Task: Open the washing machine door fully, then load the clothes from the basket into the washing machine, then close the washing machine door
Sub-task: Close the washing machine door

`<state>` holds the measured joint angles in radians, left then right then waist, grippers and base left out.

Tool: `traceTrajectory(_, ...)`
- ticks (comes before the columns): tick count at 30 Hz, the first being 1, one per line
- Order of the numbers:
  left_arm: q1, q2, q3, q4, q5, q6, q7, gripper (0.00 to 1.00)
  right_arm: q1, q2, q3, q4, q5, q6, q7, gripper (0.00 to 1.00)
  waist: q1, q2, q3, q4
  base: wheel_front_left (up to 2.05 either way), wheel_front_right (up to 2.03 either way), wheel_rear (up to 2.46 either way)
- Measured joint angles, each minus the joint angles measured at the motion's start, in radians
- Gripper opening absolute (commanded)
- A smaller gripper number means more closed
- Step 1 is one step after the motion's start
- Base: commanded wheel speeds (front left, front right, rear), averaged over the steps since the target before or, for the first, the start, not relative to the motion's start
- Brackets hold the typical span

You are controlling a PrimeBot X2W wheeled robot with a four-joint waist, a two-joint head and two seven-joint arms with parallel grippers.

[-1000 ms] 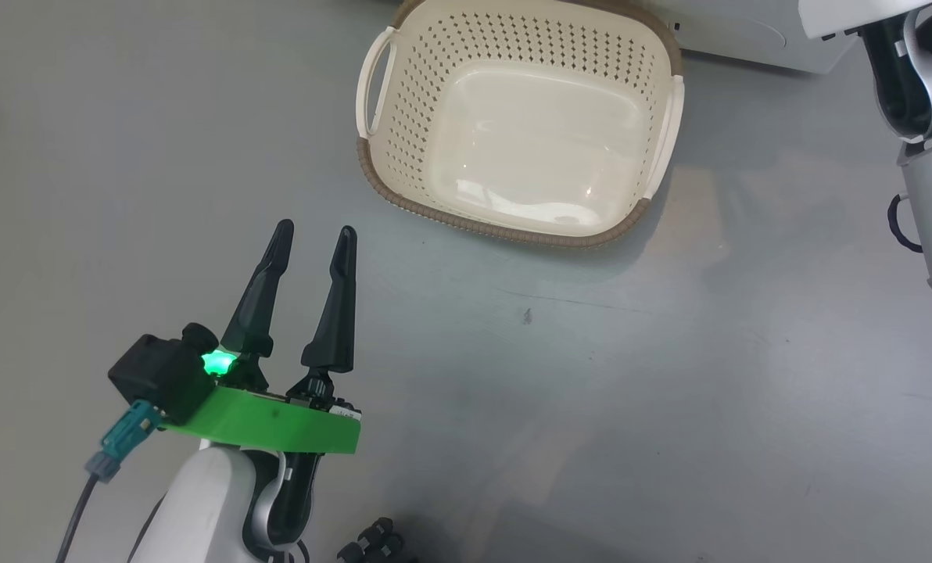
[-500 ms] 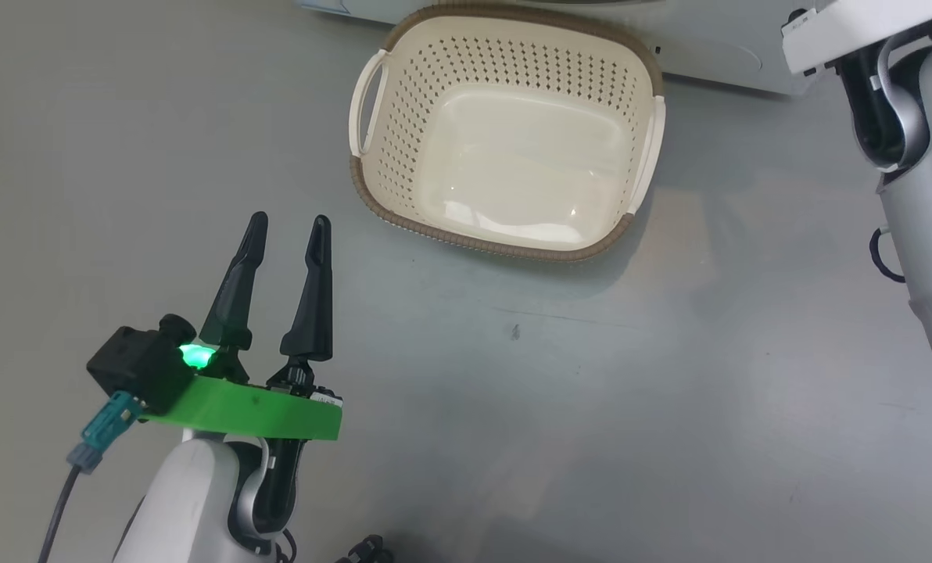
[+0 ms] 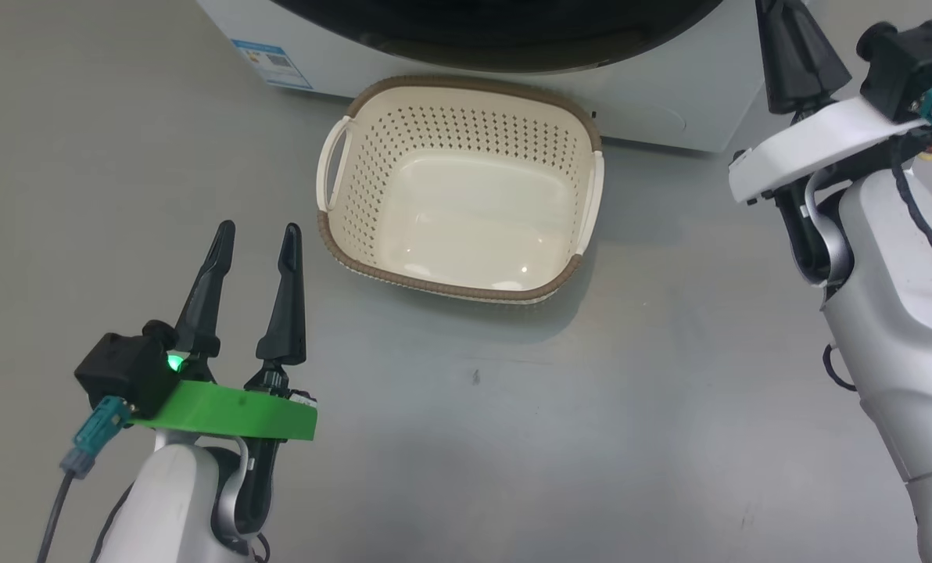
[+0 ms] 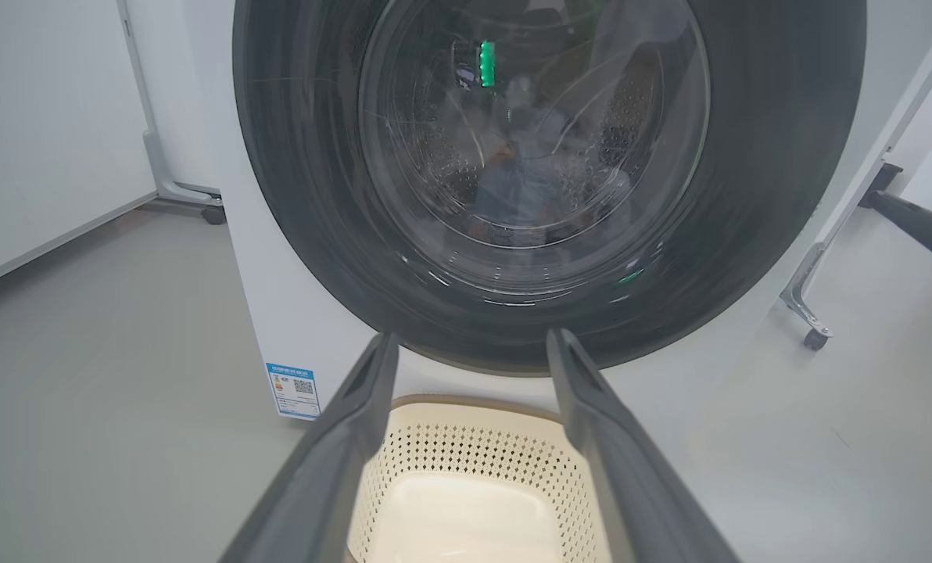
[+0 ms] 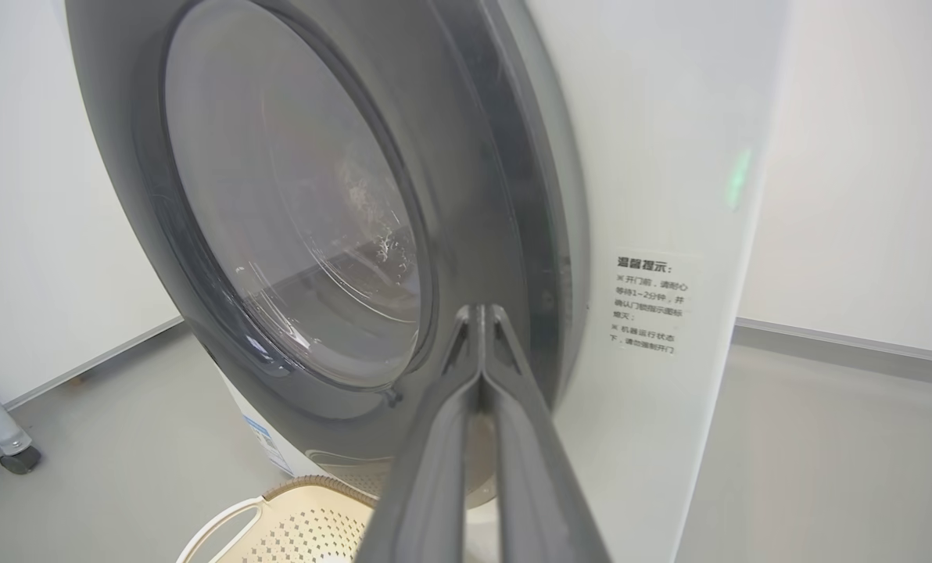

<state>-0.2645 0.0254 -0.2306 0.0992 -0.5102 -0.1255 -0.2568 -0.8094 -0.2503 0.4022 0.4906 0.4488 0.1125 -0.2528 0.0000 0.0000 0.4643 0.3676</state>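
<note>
**tumble_dry:** Since the basket (image 3: 466, 129) sits empty on the floor (image 3: 669, 391) just in front of the washer (image 4: 278, 328), and the clothes (image 4: 517, 184) show bluish behind the glass (image 4: 419, 94), I reckon only the door (image 4: 317, 195) matters now. It looks pushed to against the front; can't tell if it's latched.

**gasket_guy:** Agreed. That door's probably stiff and a bit heavy to swing. The glossy black rim (image 4: 771, 156) is likely slick, and the glass isn't something I'd poke. I'd press flat on the rim at the side where the right hand (image 5: 479, 313) is, fingers pinched together with nothing in them, pointing at that edge. Left hand (image 3: 259, 229) hangs low over the floor, spread wide and empty, aimed at the washer. If it needed pulling, the rim's edge is the only place to hook.
</note>
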Motion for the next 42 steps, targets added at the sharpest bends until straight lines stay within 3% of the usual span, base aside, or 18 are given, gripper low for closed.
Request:
traceTrajectory(4,0.024,0.000,0.030,0.018,0.021,0.000,0.000,1.00,0.055,0.008,-0.001,0.002,0.009,0.001,0.000,0.00,0.0000,0.0000,-0.038,-0.032,0.00,0.00,0.00)
traceTrajectory(5,0.042,0.000,0.044,0.024,0.033,0.000,0.000,1.00,0.084,0.020,-0.010,-0.001,0.018,0.001,0.000,0.27,0.0000,0.0000,-0.057,-0.050,0.00,0.00,0.00)
traceTrajectory(6,0.049,0.000,0.051,0.025,0.040,0.000,0.000,1.00,0.097,0.027,-0.016,-0.006,0.021,0.001,0.000,0.44,0.0000,0.0000,-0.066,-0.059,0.00,0.00,0.00)
traceTrajectory(7,0.057,0.000,0.061,0.026,0.042,0.000,0.000,1.00,0.111,0.034,-0.023,-0.012,0.027,0.001,0.000,0.94,0.0000,0.0000,-0.076,-0.069,0.00,0.00,0.00)
traceTrajectory(8,0.062,0.000,0.071,0.028,0.046,0.000,0.000,1.00,0.125,0.039,-0.030,-0.020,0.031,0.001,0.000,1.00,0.0000,0.0000,-0.085,-0.078,0.00,0.00,0.00)
traceTrajectory(26,0.166,0.002,0.154,0.012,0.095,0.000,0.000,1.00,0.391,0.091,-0.127,-0.081,0.044,0.001,0.000,1.00,-0.0001,0.0000,-0.249,-0.253,0.00,0.00,0.00)
traceTrajectory(42,0.268,0.009,0.230,0.029,0.161,0.000,0.000,1.00,0.610,0.126,-0.241,-0.155,0.035,-0.020,0.000,1.00,-0.0001,0.0000,-0.374,-0.344,0.00,0.00,0.00)
